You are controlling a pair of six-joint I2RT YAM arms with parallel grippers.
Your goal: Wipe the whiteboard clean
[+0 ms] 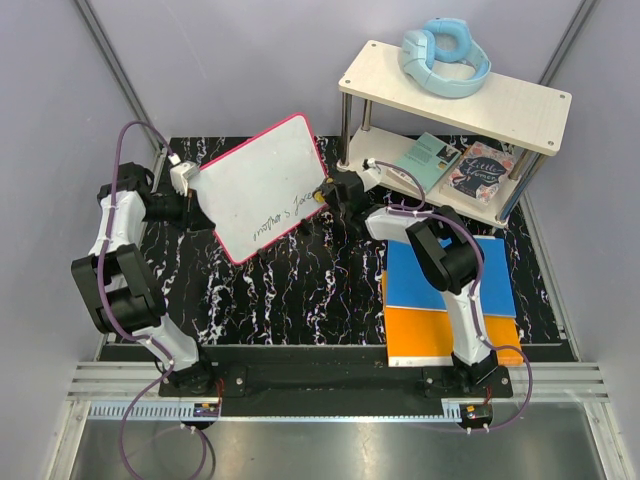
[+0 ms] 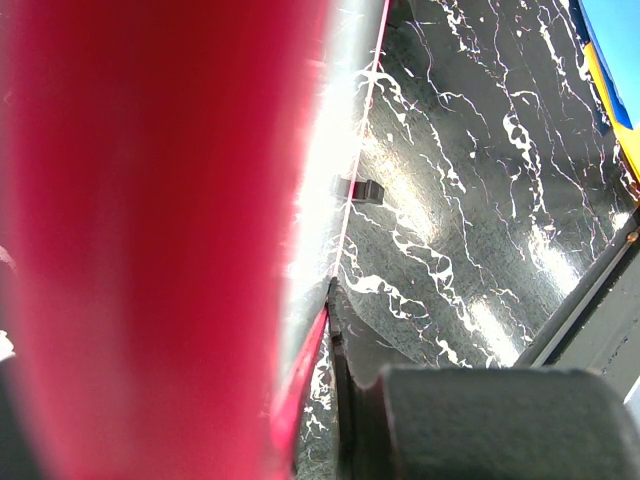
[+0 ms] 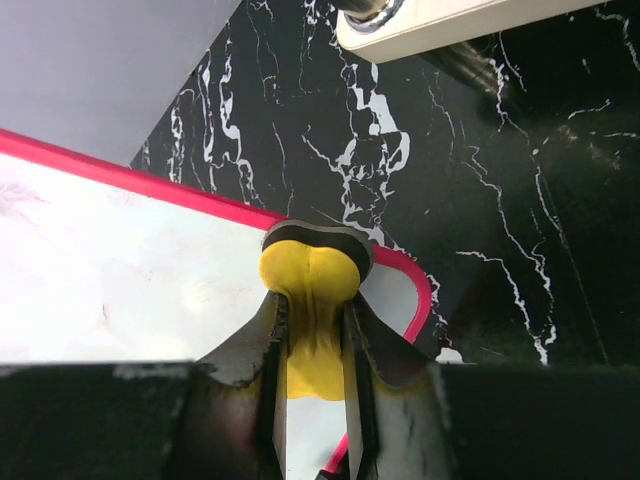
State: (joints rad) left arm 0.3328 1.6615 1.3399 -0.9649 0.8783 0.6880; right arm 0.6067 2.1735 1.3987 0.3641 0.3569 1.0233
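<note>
Pinching the left edge of the whiteboard (image 1: 262,185), the left pincer (image 1: 190,180) sits upper left of centre in the top view. The board looks tilted, one corner toward the upper middle of the frame and its lower corner down by the black marbled worktop (image 1: 300,295). It has a pink-red rim and rounded corners. One line of black handwriting (image 1: 281,214) runs along its lower right part.

In the left wrist view, a red blur fills the left half. It is too close to resolve. The board shows edge-on beside it, with one dark finger (image 2: 500,420) at the bottom of the frame.

The right pincer (image 1: 322,196) is at the board's right edge, just right of centre. In the right wrist view, its jaws are pressed together on a yellow eraser (image 3: 310,275) with a dark rim. The eraser lies against the board's white face, just inside a rounded corner.

In the upper right of the top view stands a pale two-tier shelf (image 1: 520,105). Light blue headphones (image 1: 445,55) lie on its top tier. A teal book (image 1: 428,160) and a floral-covered book (image 1: 480,172) lie side by side on the lower tier.

In the lower right, a blue panel (image 1: 410,280) lies flat, touching an orange panel (image 1: 425,335) below it. The right arm crosses over both.
</note>
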